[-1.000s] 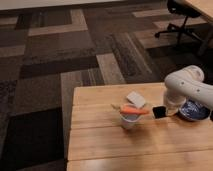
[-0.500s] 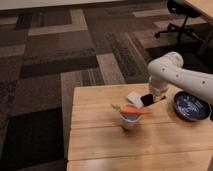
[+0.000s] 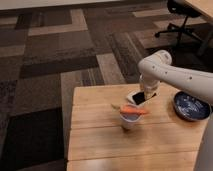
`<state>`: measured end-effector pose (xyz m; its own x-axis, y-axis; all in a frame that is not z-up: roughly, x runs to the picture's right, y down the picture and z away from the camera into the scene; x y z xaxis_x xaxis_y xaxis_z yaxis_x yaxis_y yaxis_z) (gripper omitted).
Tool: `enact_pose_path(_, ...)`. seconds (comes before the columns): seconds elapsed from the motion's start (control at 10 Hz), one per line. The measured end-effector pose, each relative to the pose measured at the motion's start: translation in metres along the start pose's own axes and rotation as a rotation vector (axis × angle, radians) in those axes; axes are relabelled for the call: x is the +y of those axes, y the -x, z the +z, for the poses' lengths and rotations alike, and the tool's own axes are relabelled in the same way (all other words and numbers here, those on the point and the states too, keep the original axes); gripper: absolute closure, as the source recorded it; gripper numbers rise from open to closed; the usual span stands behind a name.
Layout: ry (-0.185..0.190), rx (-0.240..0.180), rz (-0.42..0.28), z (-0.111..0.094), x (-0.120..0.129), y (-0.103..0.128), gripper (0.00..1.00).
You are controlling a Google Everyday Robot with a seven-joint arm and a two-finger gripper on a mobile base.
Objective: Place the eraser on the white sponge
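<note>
The eraser [image 3: 140,99], a flat black block, is tilted over the white sponge [image 3: 135,95], covering most of it so that only the sponge's left edge and corner show (whether the block rests fully on the pad, is partly lifted or is held clear of it cannot be told). The end effector [image 3: 148,93] comes down from above onto the right part of the eraser and is clenched on it. The white arm [image 3: 172,75] curves away to the right and out of the scene. Near the sponge, toward the front of the worktop [image 3: 100,145], stands a small white cup [image 3: 129,120] with an orange piece [image 3: 134,110] lying across its top. At the right edge of the wooden worktop sits a dark blue bowl [image 3: 190,106], well apart from the cup. Beyond the worktop is patterned carpet [image 3: 60,50], and at the far right an office chair base [image 3: 177,30].
</note>
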<state>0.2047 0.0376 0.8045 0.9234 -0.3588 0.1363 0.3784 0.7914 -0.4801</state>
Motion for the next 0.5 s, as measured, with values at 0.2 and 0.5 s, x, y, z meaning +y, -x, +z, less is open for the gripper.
enact_pose_path(0.2,0.011,-0.033,-0.034,0.009,-0.004,0.015,0.96)
enact_pose_path(0.5,0.034,-0.052,-0.037,0.017,0.001,0.019,0.96)
